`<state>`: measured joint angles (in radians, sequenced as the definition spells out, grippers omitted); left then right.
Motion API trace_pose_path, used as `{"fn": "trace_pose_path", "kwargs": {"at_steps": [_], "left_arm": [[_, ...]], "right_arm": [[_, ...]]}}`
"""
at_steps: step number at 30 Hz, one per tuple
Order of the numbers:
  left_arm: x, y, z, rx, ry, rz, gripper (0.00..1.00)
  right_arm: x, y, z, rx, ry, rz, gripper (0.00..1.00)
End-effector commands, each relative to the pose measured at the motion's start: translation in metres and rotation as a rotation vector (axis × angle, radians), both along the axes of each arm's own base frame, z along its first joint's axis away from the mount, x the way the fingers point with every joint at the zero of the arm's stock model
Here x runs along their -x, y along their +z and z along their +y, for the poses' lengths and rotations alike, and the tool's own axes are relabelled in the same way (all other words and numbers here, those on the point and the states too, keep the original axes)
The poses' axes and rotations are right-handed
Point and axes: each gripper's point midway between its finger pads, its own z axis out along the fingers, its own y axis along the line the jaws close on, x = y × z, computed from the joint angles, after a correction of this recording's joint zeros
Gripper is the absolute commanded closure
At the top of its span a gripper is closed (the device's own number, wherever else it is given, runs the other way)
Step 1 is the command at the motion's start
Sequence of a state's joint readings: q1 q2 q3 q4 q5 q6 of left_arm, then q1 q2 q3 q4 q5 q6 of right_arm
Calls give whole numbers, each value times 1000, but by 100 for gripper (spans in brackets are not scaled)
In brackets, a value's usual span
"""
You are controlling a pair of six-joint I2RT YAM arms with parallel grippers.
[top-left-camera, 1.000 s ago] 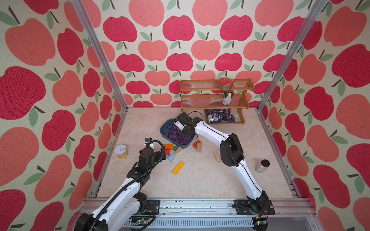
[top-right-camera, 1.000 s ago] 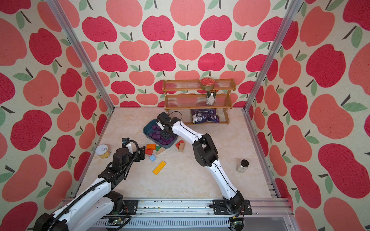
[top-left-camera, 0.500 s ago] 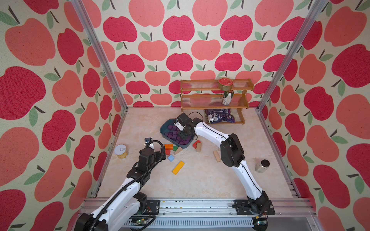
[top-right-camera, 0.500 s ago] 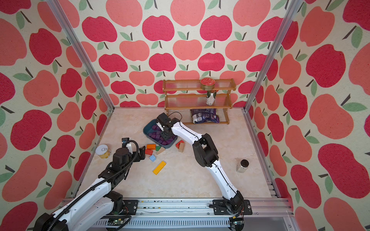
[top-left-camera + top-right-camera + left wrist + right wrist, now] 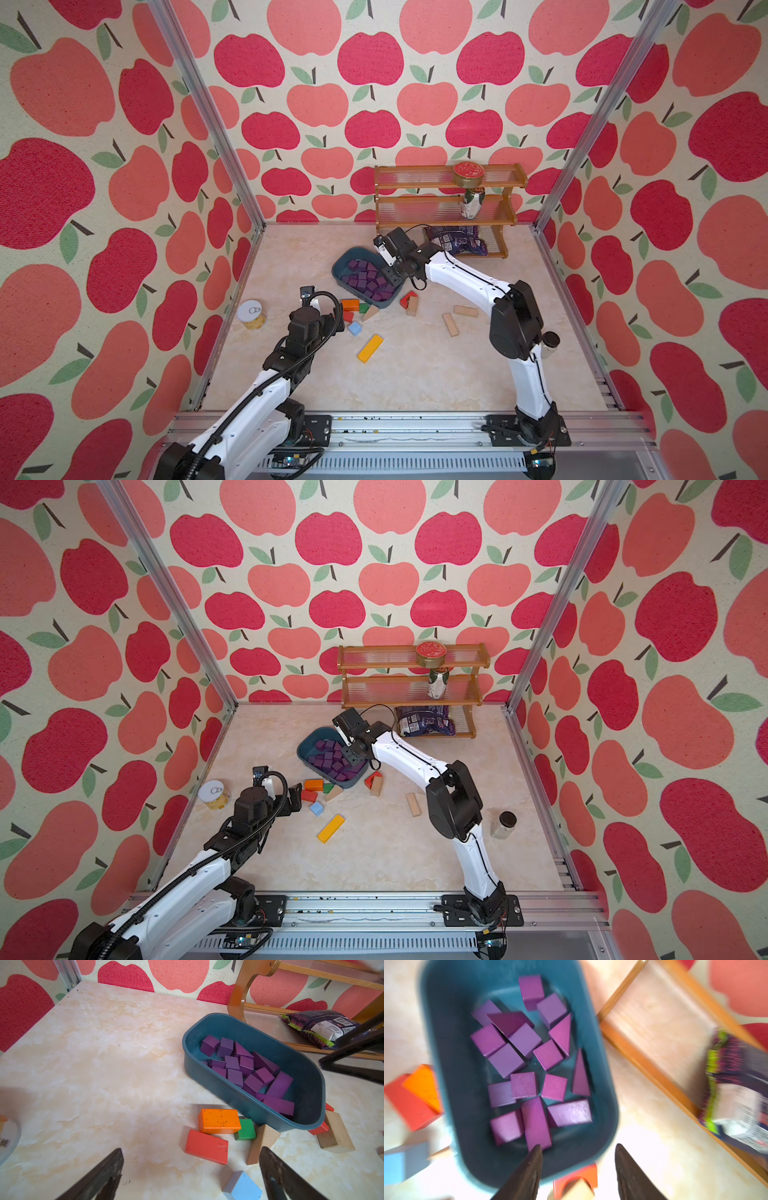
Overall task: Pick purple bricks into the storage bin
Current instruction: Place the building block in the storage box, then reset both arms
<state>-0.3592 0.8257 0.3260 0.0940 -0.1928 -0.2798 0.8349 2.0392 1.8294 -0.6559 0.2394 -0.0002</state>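
While both arms reach over the pale marbled counter point(image 5: 415, 374), I find in both top views the storage bin point(image 5: 351, 254) lying askew toward the back, just in front of the wooden rack point(image 5: 446, 210). Every one of the purple bricks point(image 5: 368, 279) I can spot sits inside it. Over the bin's edge nearest the right arm hangs the right pincer point(image 5: 394, 277), whose wrist hides that edge. The left pincer point(image 5: 334, 322) hovers near loose blocks: an orange block point(image 5: 350, 304), a light-blue cube point(image 5: 354, 328), a yellow bar point(image 5: 370, 348), and tan blocks point(image 5: 450, 324) farther off. A tin can point(image 5: 252, 314) stands by the left wall.

From the left wrist, the bin is smooth teal plastic with rounded corners and a rolled rim. The bricks are matte cubes, wedges and a few longer bars, all jumbled. The orange block, a green block point(image 5: 246, 1129) and a tan wedge point(image 5: 262, 1140) crowd against its near wall, with a red slab point(image 5: 206, 1147) beside them. My left pincer stands spread wide, gripping nothing.

From the right wrist, which is blurred, the right pincer is partly spread and empty. One finger is above a long brick at the bin's end, and its mate is outside the rim. A red arch block point(image 5: 575, 1178) shows just past that rim.
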Motion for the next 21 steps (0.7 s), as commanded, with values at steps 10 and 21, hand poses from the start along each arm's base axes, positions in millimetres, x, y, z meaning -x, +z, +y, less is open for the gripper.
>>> {"fn": "trace_pose_path", "kwargs": {"at_steps": [10, 21], "left_arm": [[-12, 15, 0, -13, -11, -7, 1], [-32, 28, 50, -187, 137, -25, 1]], "right_arm": [[24, 27, -115, -74, -227, -194, 31], [34, 28, -226, -172, -428, -409, 10]]}}
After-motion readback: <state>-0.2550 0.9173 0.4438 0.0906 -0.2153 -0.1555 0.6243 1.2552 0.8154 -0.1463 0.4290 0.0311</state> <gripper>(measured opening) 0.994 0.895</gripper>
